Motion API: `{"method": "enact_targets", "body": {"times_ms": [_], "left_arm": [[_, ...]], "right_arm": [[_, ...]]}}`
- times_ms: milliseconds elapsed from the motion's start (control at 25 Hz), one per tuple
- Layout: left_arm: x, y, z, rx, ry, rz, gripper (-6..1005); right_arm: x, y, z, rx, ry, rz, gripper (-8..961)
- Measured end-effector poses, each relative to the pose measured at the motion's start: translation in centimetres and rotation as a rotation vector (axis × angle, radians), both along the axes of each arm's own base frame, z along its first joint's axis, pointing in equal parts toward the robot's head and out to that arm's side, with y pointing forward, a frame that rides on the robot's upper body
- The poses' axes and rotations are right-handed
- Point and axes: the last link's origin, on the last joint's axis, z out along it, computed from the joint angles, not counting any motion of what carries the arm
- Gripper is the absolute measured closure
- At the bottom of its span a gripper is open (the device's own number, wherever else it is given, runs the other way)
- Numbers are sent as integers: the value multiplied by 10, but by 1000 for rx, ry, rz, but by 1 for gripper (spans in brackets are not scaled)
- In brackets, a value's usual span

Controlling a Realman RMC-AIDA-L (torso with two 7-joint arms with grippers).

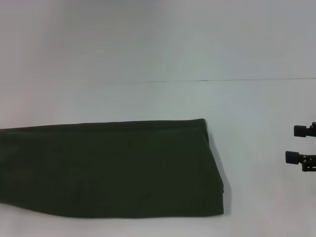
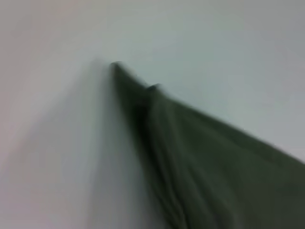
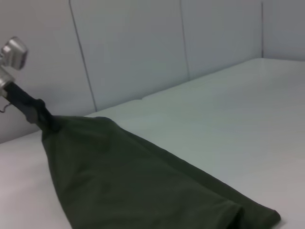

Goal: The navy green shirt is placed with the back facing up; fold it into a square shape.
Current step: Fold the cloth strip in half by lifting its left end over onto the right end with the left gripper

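Left gripper (image 3: 40,117) is pinching and lifting the shirt's (image 1: 113,168) left end. The shirt, already folded into a long band, is lying on the table (image 1: 158,98), long axis running left-right, folded end pointing right. Right gripper (image 1: 296,144) is waiting right of the shirt, fingers parted, empty.

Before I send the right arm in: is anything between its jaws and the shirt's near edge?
Nothing: the head view shows only bare white table between the right gripper and the shirt.
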Motion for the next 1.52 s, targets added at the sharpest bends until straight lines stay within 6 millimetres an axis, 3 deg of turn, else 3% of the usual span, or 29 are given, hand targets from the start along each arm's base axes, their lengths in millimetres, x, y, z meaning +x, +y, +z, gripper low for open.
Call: {"method": "enact_targets", "body": {"times_ms": [80, 200, 320, 480, 640, 800, 960, 1040, 1160, 1320, 1520], "left_arm": [[14, 9, -4, -8, -31, -88, 976], [52, 31, -18, -65, -83, -256, 976], [103, 55, -43, -173, -128, -440, 977], [152, 73, -76, -278, -142, -567, 977], [193, 85, -122, -367, -175, -608, 976], [226, 88, -181, -425, -225, -608, 978], [244, 76, -250, -506, -161, -589, 972], [246, 70, -266, -542, -129, -575, 967], [245, 65, -276, -563, -129, -547, 961], [246, 62, -274, -550, -198, -510, 952], [263, 68, -244, -492, -368, -556, 908]], "right_arm": [[2, 1, 0, 11, -3, -17, 22], [6, 2, 2, 25, -3, -46, 22], [11, 2, 1, 39, -3, -78, 22], [18, 0, 0, 53, 6, -120, 22], [25, -1, 2, 66, 4, -157, 22], [31, -1, 4, 87, -5, -189, 22], [33, -1, 4, 94, -9, -202, 22], [34, 0, 3, 94, -10, -207, 22], [34, 1, 3, 95, -13, -211, 22], [35, 2, 3, 95, -24, -218, 22], [35, 4, 3, 94, -25, -228, 22]]}}
